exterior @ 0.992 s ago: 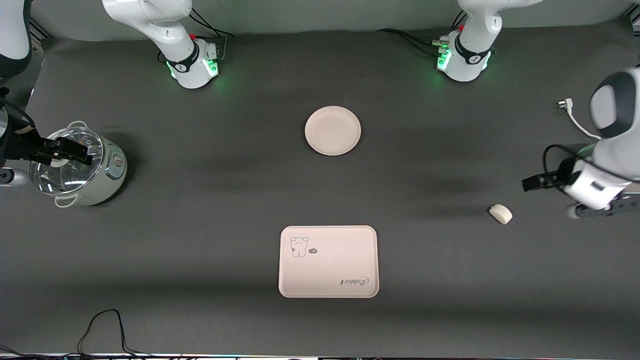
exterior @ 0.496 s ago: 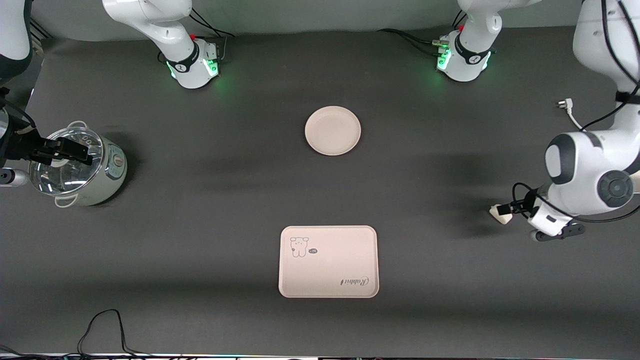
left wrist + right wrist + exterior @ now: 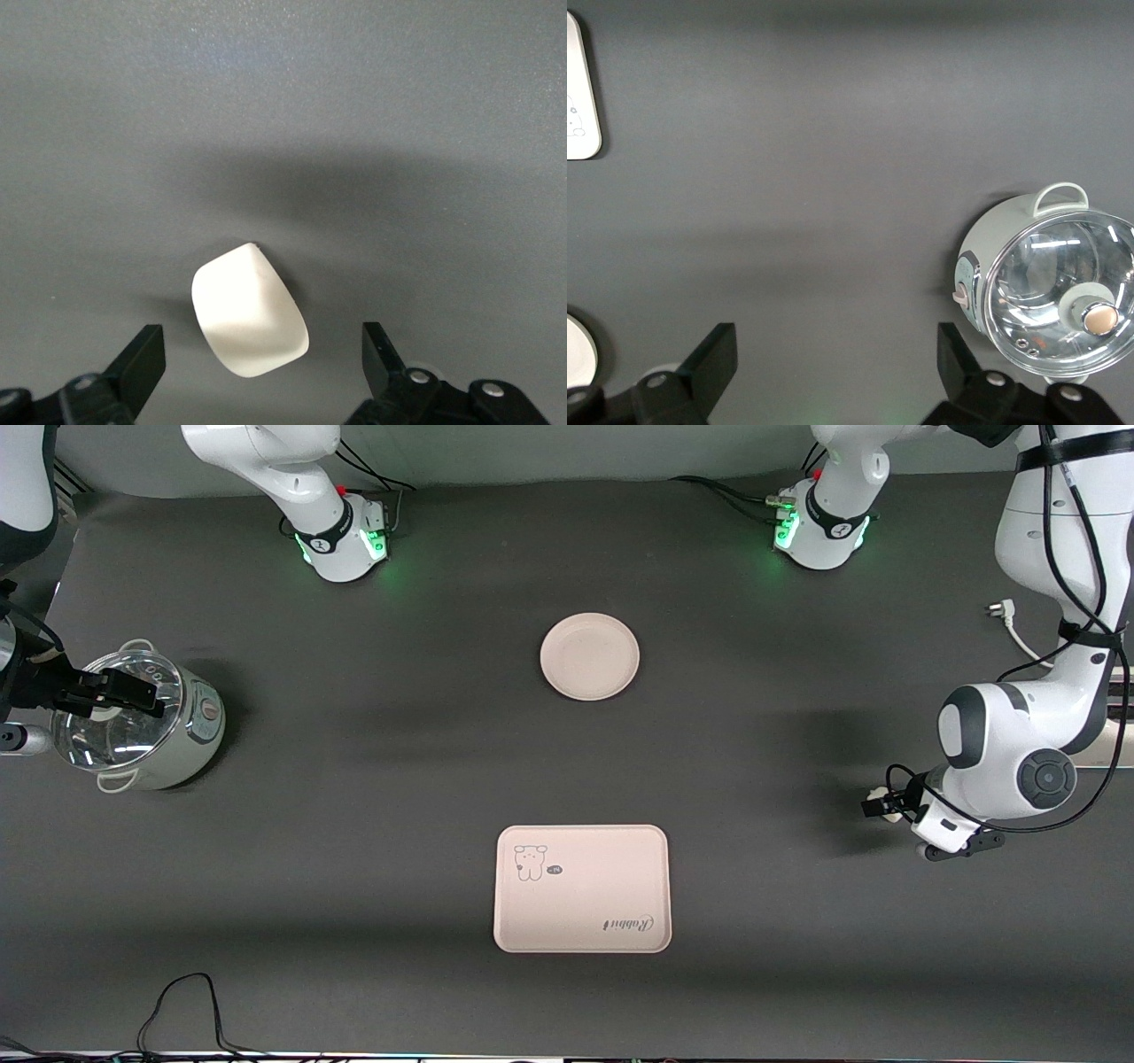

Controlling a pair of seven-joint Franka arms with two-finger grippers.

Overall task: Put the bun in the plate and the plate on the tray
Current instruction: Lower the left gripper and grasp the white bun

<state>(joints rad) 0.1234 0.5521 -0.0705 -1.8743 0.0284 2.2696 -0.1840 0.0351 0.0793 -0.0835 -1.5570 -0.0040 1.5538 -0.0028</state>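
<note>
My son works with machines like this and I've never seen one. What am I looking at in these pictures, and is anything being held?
Two white robot arms stand at a dark table. One picture looks down from a high camera facing them; the other two come from cameras on the arms' wrists. On the table lie a round plate, a rectangular tray printed "Rabbit", a lidded pot and a small bun. The left gripper is down at the bun, its open fingers either side, not yet closed. The right gripper waits above the pot, open too. Nothing is held.
</note>
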